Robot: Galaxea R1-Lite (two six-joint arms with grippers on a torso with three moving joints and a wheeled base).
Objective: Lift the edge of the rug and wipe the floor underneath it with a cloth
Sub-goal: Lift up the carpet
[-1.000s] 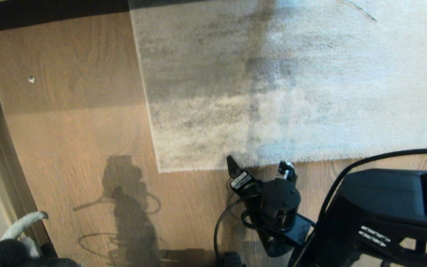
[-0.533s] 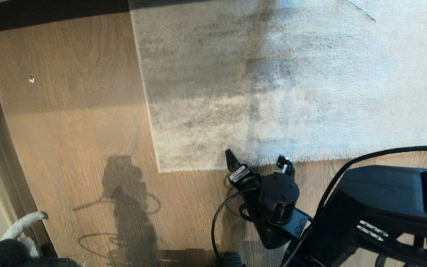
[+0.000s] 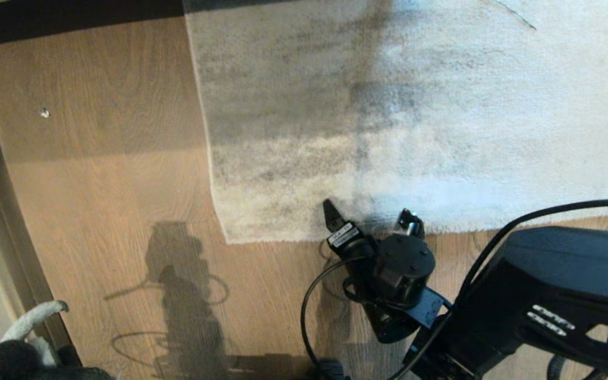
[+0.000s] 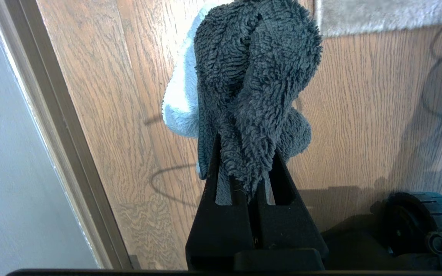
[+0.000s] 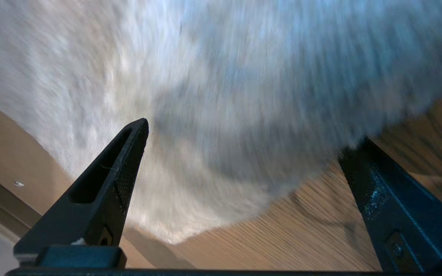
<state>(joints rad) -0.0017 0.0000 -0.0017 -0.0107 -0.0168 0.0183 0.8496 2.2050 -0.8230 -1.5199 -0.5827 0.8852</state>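
Right tool [image 3: 370, 219] hangs with fingers wide apart over the rug's [image 3: 415, 116] near edge on the floor [image 3: 98, 184], while left tool [image 4: 244, 168] clamps the cloth [image 4: 251, 76].

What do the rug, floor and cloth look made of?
Rug: short-pile textile, grey, mottled darker, matte; fuzzy edge fibres show.
Floor: wood-grain planks, brown, slight sheen; real wood or laminate, can't tell.
Cloth: plush microfibre-like fabric, dark grey with a white part; looped fuzzy nap shows.
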